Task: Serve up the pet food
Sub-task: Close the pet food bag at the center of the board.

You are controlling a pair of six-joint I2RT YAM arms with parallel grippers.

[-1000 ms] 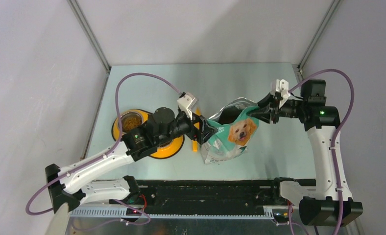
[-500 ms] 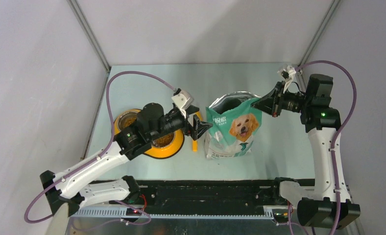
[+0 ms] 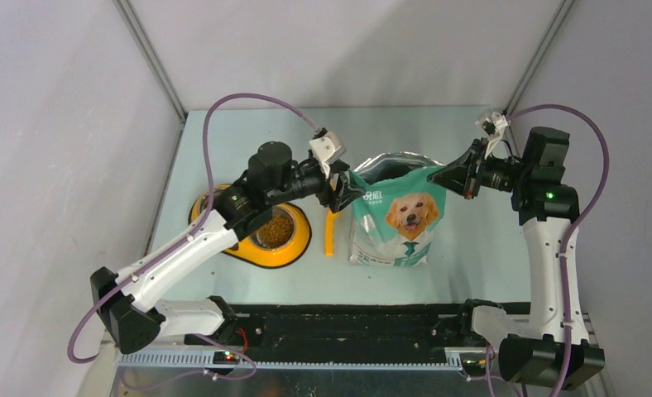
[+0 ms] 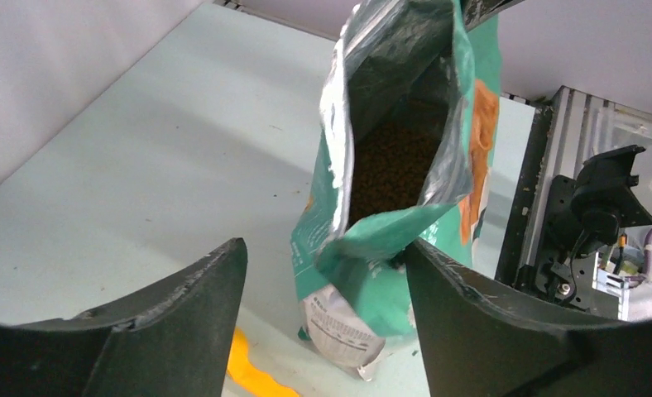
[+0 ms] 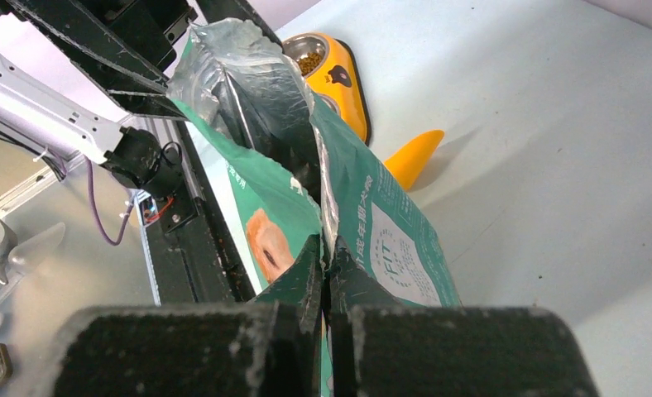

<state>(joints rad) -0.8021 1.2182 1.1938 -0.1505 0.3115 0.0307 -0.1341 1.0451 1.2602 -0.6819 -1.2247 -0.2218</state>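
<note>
**Pet food** [image 3: 275,231]: small brown kibble. One lot fills the near steel bowl [image 3: 259,241] of a yellow feeder [image 3: 304,241], at 9 o'clock from the table's centre in the top view. A second lot of pet food [image 4: 393,161] lies deep inside the opened bag, seen through its mouth from the left wrist.

**Dog-food bag** [image 3: 399,219]: green and white, golden dog printed on the front, silver lining. It stands upright at the table's centre with its mouth open, facing up.

**Left gripper** [image 3: 345,188]: at 10 o'clock of the bag's mouth. Fingers spread wide, one on each side of the bag's near top corner. The right-hand finger [image 4: 472,322] is just beside the rim; contact cannot be told.

**Right gripper** [image 3: 453,175]: at 2 o'clock of the bag's mouth. Fingers pressed together, pinching the bag's top edge between them.

**Orange scoop** [image 3: 332,236]: lying flat on the table between the feeder and the bag, at 8 o'clock of the bag, just beside its base. Only a narrow strip shows from above.

**Table** [image 3: 248,141]: pale green top, bearing all the above.
</note>
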